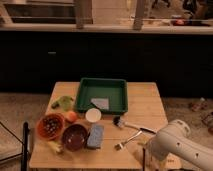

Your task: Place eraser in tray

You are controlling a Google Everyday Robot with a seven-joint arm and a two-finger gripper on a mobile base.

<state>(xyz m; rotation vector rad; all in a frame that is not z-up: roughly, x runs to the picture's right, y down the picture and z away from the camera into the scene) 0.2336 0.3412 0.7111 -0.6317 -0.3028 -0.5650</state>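
Observation:
The dark green tray (116, 89) stands at the back middle of the wooden table (145, 107). A flat grey-blue piece (100, 103) lies inside it near its front wall. No tan-brown eraser shows anywhere; it is hidden or out of view. Of my arm, only the white casing (175, 145) and part of the gripper show at the lower right, over the table's front right corner. My gripper shows only partly in this view.
In front of the tray are a white cup (93, 115), a blue sponge (95, 135), a maroon bowl (75, 136) and an orange bowl (50, 126). A black-handled brush (131, 125) and a fork (127, 140) lie right of them. A green item (64, 102) is at the left.

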